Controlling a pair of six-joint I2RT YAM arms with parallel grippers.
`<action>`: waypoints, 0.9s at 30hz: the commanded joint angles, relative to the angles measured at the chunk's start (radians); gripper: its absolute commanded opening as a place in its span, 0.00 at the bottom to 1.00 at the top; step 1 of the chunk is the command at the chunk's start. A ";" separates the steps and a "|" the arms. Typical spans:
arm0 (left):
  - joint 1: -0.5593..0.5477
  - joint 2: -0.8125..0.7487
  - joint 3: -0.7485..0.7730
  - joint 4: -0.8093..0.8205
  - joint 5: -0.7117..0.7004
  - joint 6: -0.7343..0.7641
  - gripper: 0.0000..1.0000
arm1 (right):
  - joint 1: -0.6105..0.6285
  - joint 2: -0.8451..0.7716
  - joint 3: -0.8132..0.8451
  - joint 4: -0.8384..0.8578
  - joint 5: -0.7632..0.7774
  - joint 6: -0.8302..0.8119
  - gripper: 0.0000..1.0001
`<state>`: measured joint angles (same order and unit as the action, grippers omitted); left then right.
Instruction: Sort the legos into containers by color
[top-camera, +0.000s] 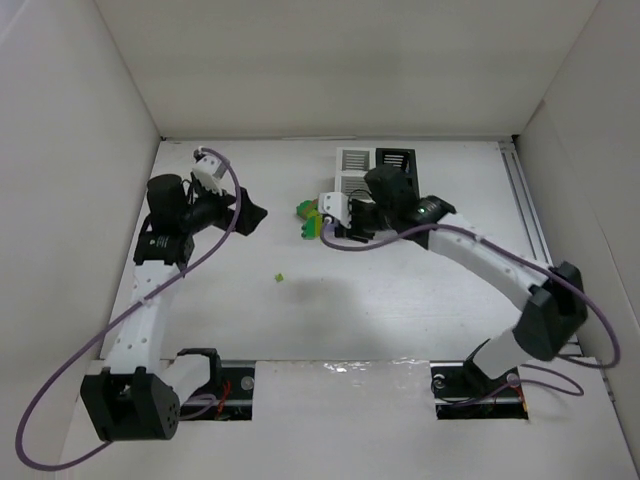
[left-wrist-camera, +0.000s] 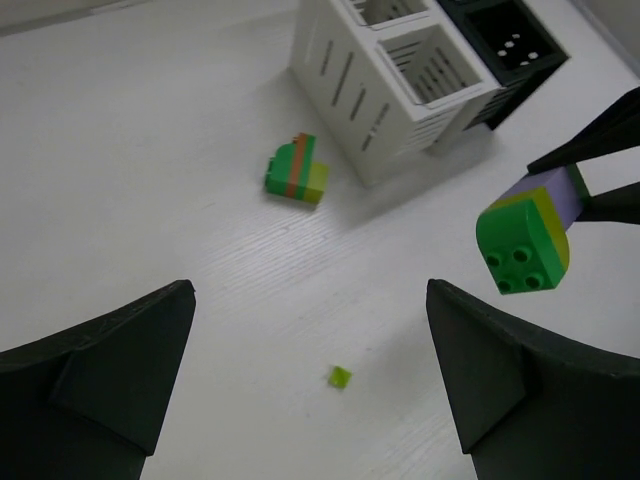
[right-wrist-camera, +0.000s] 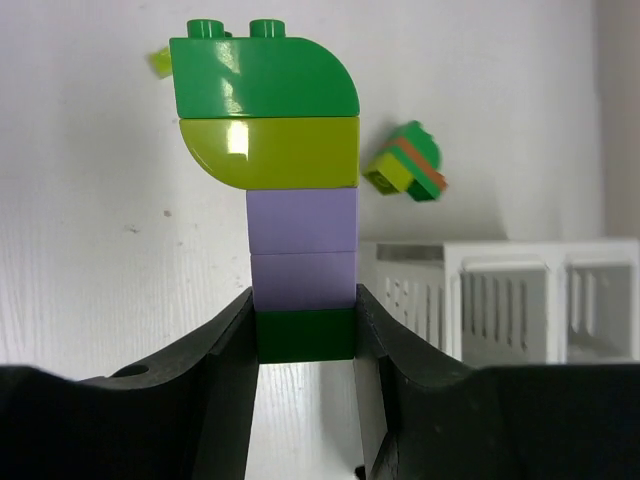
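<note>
My right gripper (right-wrist-camera: 305, 320) is shut on the dark green bottom brick of a tall lego stack (right-wrist-camera: 285, 170): dark green, two lavender, yellow-green, green on top. It holds the stack above the table, left of the bins; it shows in the top view (top-camera: 315, 228) and the left wrist view (left-wrist-camera: 525, 238). A second stack, green, orange-brown and yellow-green (left-wrist-camera: 297, 172), lies on the table by the white bin's corner (right-wrist-camera: 407, 163). A tiny yellow-green piece (left-wrist-camera: 340, 377) lies on the table, well below my open, empty left gripper. The left gripper (top-camera: 252, 215) hovers left of the stacks.
The block of bins stands at the back middle, white bins (top-camera: 355, 160) on the left, black bins (top-camera: 397, 160) on the right; it also shows in the left wrist view (left-wrist-camera: 400, 70). White walls enclose the table on three sides.
</note>
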<state>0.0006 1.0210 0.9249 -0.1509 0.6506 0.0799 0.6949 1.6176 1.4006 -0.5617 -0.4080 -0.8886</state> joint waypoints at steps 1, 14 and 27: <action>0.002 0.085 0.078 0.034 0.220 -0.110 1.00 | 0.015 -0.166 -0.190 0.331 0.124 0.221 0.00; -0.037 0.410 0.429 0.143 0.368 -0.382 0.99 | -0.139 -0.501 -0.456 0.591 0.491 0.543 0.00; -0.186 0.600 0.666 0.025 0.466 -0.292 0.99 | -0.086 -0.522 -0.457 0.666 0.555 0.407 0.00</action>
<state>-0.1543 1.6211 1.5406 -0.0990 1.0321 -0.2520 0.5606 1.1210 0.9543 -0.0097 0.1043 -0.4179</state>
